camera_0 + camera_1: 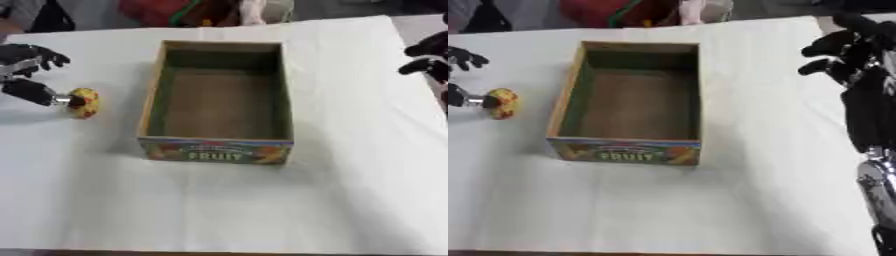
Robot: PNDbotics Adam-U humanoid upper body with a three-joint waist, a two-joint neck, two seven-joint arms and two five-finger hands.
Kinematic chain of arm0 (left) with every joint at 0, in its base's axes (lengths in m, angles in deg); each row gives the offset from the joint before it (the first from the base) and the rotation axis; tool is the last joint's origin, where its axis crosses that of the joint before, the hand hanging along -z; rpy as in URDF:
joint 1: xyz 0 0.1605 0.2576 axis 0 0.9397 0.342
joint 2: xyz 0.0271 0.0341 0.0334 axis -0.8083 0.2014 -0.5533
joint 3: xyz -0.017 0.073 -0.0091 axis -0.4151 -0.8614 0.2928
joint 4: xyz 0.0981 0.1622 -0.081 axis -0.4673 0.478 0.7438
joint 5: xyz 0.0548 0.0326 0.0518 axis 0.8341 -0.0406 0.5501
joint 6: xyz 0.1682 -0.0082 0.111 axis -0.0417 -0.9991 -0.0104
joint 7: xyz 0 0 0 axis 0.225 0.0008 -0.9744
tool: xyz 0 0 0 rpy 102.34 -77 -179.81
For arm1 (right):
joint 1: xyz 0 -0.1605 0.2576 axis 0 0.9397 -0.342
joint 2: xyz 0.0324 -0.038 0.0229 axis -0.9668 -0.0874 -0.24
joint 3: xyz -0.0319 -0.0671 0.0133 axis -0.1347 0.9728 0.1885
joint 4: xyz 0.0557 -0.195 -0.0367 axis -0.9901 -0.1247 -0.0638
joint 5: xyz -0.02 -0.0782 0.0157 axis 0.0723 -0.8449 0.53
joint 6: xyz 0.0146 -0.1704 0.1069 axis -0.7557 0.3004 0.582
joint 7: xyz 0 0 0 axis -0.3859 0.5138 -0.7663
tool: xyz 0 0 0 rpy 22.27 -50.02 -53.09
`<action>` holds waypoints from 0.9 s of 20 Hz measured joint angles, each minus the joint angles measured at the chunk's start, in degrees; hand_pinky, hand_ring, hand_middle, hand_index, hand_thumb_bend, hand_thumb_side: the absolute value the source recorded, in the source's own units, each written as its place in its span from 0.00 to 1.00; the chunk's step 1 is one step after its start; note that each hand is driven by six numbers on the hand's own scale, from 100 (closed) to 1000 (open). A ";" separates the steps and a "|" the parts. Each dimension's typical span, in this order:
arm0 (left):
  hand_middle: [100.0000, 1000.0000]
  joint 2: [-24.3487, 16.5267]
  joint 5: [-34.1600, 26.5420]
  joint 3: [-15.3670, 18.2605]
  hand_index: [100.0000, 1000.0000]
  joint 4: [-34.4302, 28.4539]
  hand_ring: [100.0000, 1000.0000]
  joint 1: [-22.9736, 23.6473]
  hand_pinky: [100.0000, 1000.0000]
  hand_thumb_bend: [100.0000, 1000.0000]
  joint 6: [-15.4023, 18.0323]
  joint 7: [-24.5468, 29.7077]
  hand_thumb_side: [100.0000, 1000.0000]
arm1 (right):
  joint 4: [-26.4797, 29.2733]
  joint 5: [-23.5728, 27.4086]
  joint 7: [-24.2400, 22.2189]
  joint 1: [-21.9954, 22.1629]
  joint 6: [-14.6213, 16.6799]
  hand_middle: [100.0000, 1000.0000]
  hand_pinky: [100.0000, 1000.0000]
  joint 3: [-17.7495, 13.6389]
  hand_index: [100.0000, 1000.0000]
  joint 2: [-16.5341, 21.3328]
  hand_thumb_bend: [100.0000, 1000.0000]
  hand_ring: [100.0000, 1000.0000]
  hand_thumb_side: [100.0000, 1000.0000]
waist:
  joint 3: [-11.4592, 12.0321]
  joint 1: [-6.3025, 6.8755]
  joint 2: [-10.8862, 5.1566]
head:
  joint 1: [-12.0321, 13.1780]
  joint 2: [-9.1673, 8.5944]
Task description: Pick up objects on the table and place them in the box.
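Your left hand (35,75) touches the yellow fruit (84,102) at nine o'clock of the empty box (219,150), fingers curled, grip unclear, nothing placed yet; right hand (846,50) idles, fingers loosely bent.

A white tablecloth (262,210) covers the table, lying smooth and evenly lit, with soft shadows. Past its far edge, around twelve o'clock, sit blurred red and green shapes (179,12). At one o'clock a strip of grey floor (350,9) shows.
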 measured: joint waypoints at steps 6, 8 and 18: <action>0.78 -0.01 -2.86 -0.01 0.91 -0.10 0.78 0.49 0.59 0.64 0.09 4.40 0.76 | 0.00 0.00 -0.02 0.11 -0.08 0.54 0.51 0.00 0.80 -0.05 0.00 0.62 0.92 | -0.07 -0.01 0.00 | -0.15 0.00; 0.77 -0.01 -3.04 -0.02 0.91 -0.23 0.78 0.57 0.59 0.64 -0.01 4.78 0.76 | 0.00 0.00 -0.03 0.12 -0.19 0.54 0.51 0.00 0.80 -0.08 0.00 0.62 0.92 | -0.16 0.02 0.00 | -0.15 0.00; 0.74 0.76 -3.60 -0.44 0.84 -0.12 0.73 2.07 0.53 0.47 1.54 4.05 0.65 | 0.00 -0.01 -0.02 0.28 -0.55 0.54 0.51 -0.05 0.80 -0.54 0.00 0.63 0.93 | -0.62 0.18 0.33 | -0.14 -0.02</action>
